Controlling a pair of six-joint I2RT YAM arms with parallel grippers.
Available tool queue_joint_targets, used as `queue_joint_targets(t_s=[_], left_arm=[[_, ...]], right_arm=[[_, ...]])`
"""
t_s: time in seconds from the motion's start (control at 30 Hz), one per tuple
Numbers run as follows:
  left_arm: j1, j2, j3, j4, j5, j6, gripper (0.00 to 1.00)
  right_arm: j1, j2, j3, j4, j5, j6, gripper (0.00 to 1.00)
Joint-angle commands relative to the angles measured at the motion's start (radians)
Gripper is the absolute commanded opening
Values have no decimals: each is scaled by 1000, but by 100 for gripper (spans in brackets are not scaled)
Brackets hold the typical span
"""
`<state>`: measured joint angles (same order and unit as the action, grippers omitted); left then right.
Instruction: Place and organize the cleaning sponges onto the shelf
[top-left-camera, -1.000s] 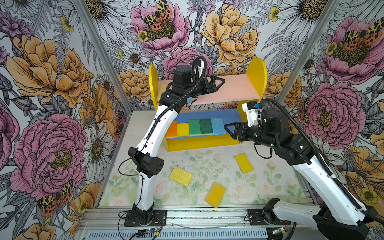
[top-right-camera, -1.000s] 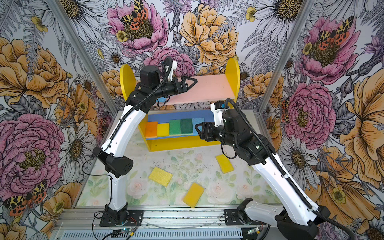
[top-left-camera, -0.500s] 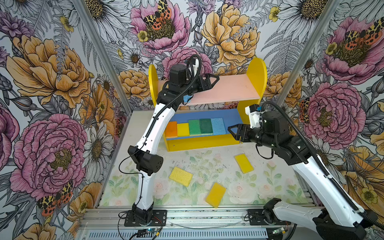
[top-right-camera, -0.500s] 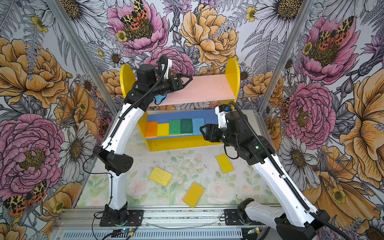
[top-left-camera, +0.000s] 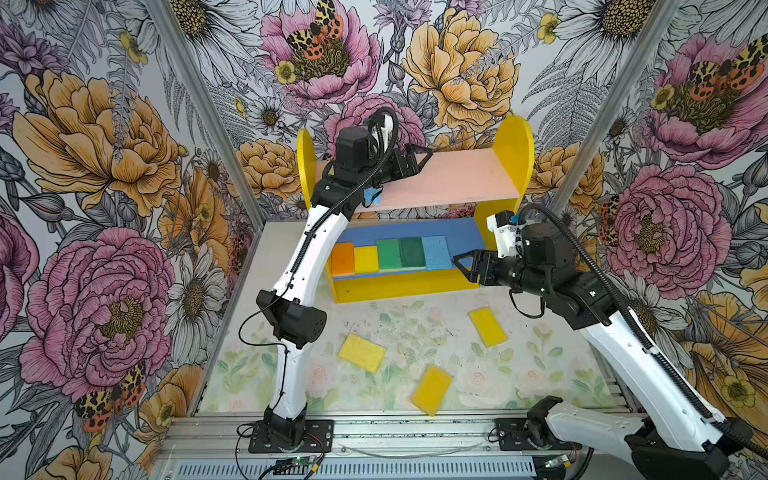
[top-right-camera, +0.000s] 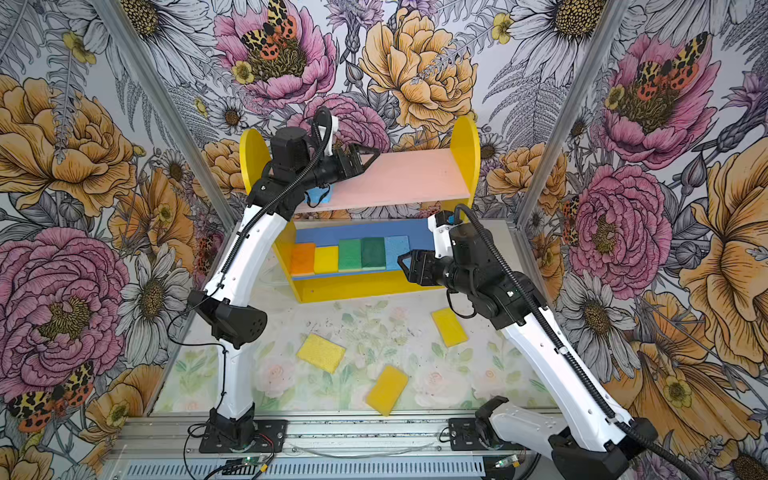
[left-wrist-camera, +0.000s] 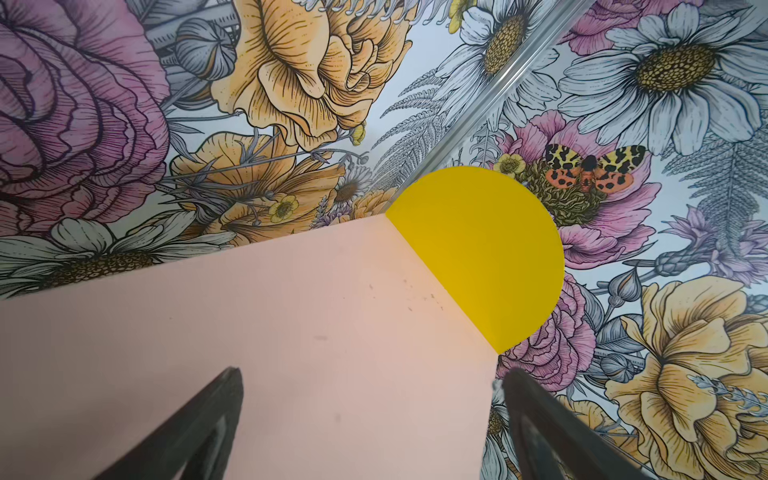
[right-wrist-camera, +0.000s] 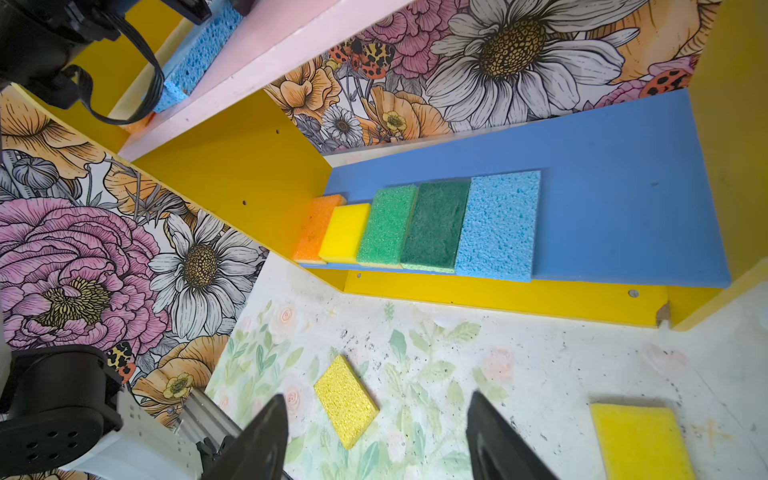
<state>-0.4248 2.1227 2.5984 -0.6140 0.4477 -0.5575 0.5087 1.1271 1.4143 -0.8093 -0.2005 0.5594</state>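
While right hand (right-wrist-camera: 376, 395) gapes, blue sponge (right-wrist-camera: 496, 226) ahead (lower board (right-wrist-camera: 615, 199))

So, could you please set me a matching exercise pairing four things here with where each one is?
Things:
1 orange sponge
2 dark green sponge
3 left gripper
4 right gripper

Places:
A over the pink upper board
B leftmost on the blue lower board
C in front of the shelf, towards its right end
D between the light green sponge and the light blue sponge

Pairs: 1-B, 2-D, 3-A, 4-C.

Floral table (top-left-camera: 561, 374) carries the shelf (top-left-camera: 399, 286) and 3 yellow sponges (top-left-camera: 361, 352).
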Motion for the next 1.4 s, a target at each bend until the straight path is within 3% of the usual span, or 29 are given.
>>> queue_joint_targets(t_s=[0.0, 0.17, 0.4, 0.6, 0.73, 0.83, 1.03, 1.2, 1.37], left_arm=[[17, 21, -8, -44, -86, 11, 99], [16, 33, 23, -44, -89, 7, 99], [6, 72, 114, -5, 37, -7, 99], [-21, 8, 91, 46, 126, -20, 99], [-83, -114, -1, 46, 149, 19, 99], [-140, -266, -162, 46, 122, 66, 99], [-279, -666, -652, 46, -7, 133, 99], [-364, -991, -1135, 49, -97, 74, 99], [-370, -1193, -1543, 48, -133, -24, 99]], right_arm=[[-10, -9, -12, 31, -16, 8, 69], [-13, -14, -19, 32, -20, 11, 69], [-15, -18, -21, 33, -23, 13, 69], [-18, -49, -12, 29, -8, 6, 70], [-35, -74, -8, 26, -6, 11, 71], [-41, -87, -22, 27, -19, 33, 71], [-44, -155, -104, -32, -16, 102, 71], [-44, -240, -235, -113, -5, 180, 72], [-13, -237, -431, -142, -56, 278, 72]])
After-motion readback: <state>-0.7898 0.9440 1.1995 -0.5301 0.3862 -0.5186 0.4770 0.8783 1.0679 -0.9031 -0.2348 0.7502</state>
